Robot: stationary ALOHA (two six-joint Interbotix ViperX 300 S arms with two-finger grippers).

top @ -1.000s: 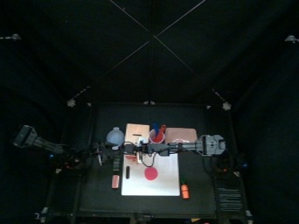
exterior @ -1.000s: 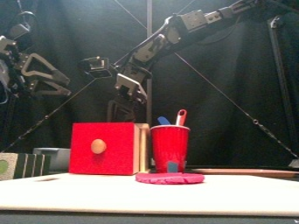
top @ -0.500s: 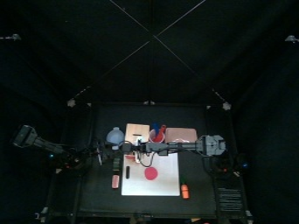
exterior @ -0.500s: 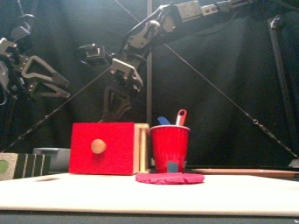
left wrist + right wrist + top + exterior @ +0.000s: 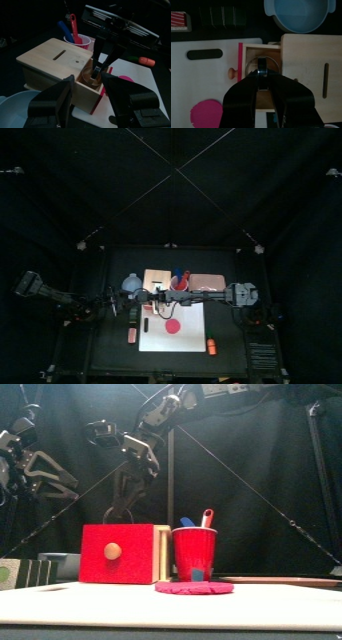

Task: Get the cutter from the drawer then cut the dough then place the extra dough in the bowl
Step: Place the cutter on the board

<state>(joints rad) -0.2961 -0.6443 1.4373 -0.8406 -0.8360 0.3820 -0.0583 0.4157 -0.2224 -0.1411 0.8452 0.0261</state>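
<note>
Right claw [image 5: 260,75]: pinched together on the broad strap handle of the round metal cutter [image 5: 263,64], by the look of it. Lifting up out of the open drawer [image 5: 252,50] of the wooden box [image 5: 304,55]. Cutter directly under the tips, inside the drawer, not yet lifted clear.

Left claw [image 5: 90,80]: spread wide, empty, off to the left of the right claw, facing the drawer.

Likely failures:
- Could lose the wire on the lift: thin, little to bite on.
- Could snag the ring on a drawer wall or the box's top edge if pulled up off-vertical. Would drag the drawer or box along.
- Could clip the red cup [image 5: 195,552], just behind and right of the claw, on the swing out.
- Could land off-centre on the dough [image 5: 208,112], in front of the claw on the white cutting board [image 5: 211,75]. Would leave a partial cut.

Count:
- 1 cutter, 1 box, 1 drawer
- 1 dough disc, 1 board
- 1 blue-grey bowl [image 5: 299,12], behind and left of the claw
- 1 cup holding 2 knives: blue toy knife [image 5: 186,522] and red toy knife [image 5: 207,517]
- 1 orange toy food [image 5: 145,61]
- 1 small red toy [image 5: 132,335]
- 2 claws
</note>
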